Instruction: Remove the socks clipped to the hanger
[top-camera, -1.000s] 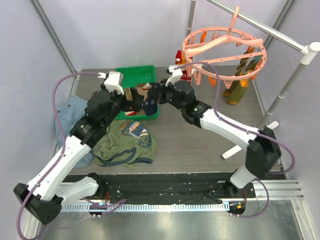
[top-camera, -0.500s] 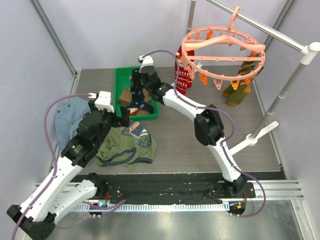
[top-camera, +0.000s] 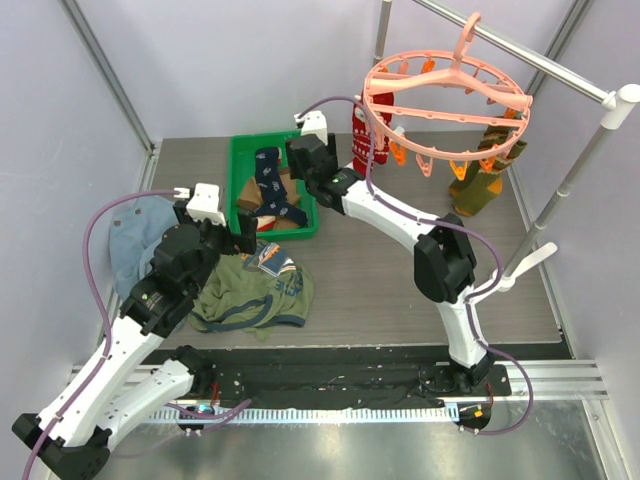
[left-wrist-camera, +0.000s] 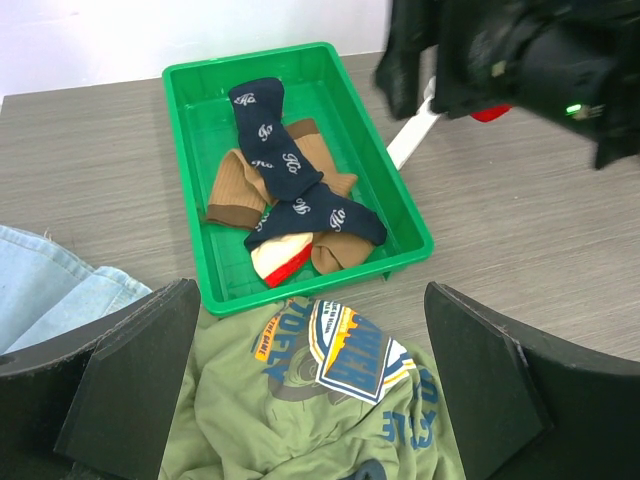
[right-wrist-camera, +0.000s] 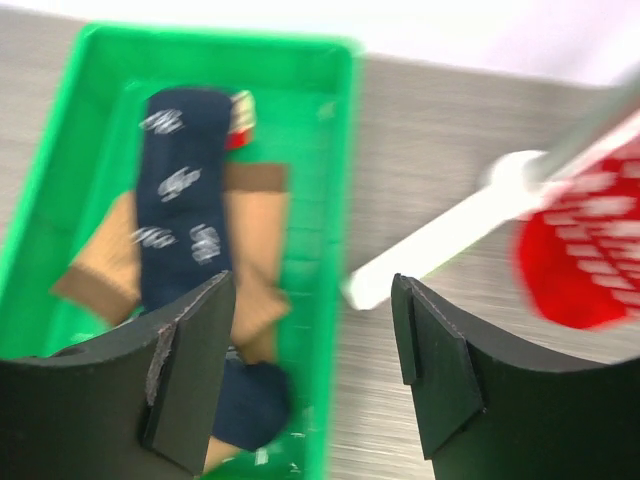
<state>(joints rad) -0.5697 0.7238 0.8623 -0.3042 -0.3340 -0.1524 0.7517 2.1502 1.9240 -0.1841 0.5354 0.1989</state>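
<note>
The pink ring hanger (top-camera: 447, 95) hangs from the rail at the back right. Clipped to it are a red patterned sock (top-camera: 362, 135) and olive socks with orange stripes (top-camera: 478, 180). Navy socks (left-wrist-camera: 275, 160) and tan socks (left-wrist-camera: 235, 190) lie loose in the green tray (left-wrist-camera: 300, 52). My right gripper (right-wrist-camera: 312, 285) hovers open and empty over the tray's right rim (right-wrist-camera: 335, 200), with the red sock (right-wrist-camera: 590, 250) to its right. My left gripper (left-wrist-camera: 310, 300) is wide open above the olive T-shirt (left-wrist-camera: 300, 420), just short of the tray.
The white-and-grey rail stand (top-camera: 560, 190) rises at the right, and its white foot (right-wrist-camera: 450, 240) lies on the table beside the tray. A pale blue denim garment (top-camera: 135, 235) sits at the left, under my left arm. Grey walls close in on three sides.
The right gripper has opened, and the navy sock it held now lies in the tray. It has shifted toward the tray's right rim. The left arm pulled back toward the T-shirt.
</note>
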